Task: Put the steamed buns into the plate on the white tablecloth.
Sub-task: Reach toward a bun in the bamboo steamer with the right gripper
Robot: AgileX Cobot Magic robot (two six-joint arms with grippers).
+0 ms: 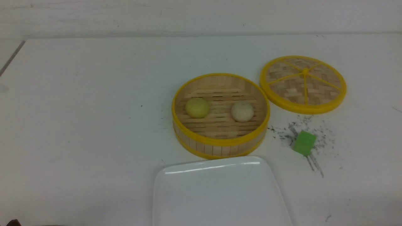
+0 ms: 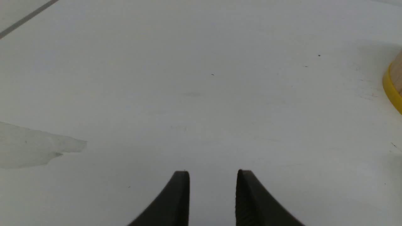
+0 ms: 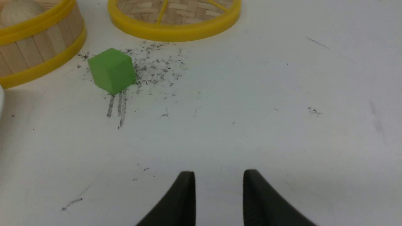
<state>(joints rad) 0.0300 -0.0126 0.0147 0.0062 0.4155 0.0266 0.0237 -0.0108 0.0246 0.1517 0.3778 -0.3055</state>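
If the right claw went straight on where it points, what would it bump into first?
Probably the bare white tablecloth; the right gripper seems angled down at it. Skimming level, it would likely reach the steamer lid; the green cube lies aside.

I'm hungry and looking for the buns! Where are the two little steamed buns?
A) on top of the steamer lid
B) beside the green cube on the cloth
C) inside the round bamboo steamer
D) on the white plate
C: the pale yellow bun and the off-white bun both sit on the slats inside the open bamboo steamer, and the part of the white plate in view is bare.
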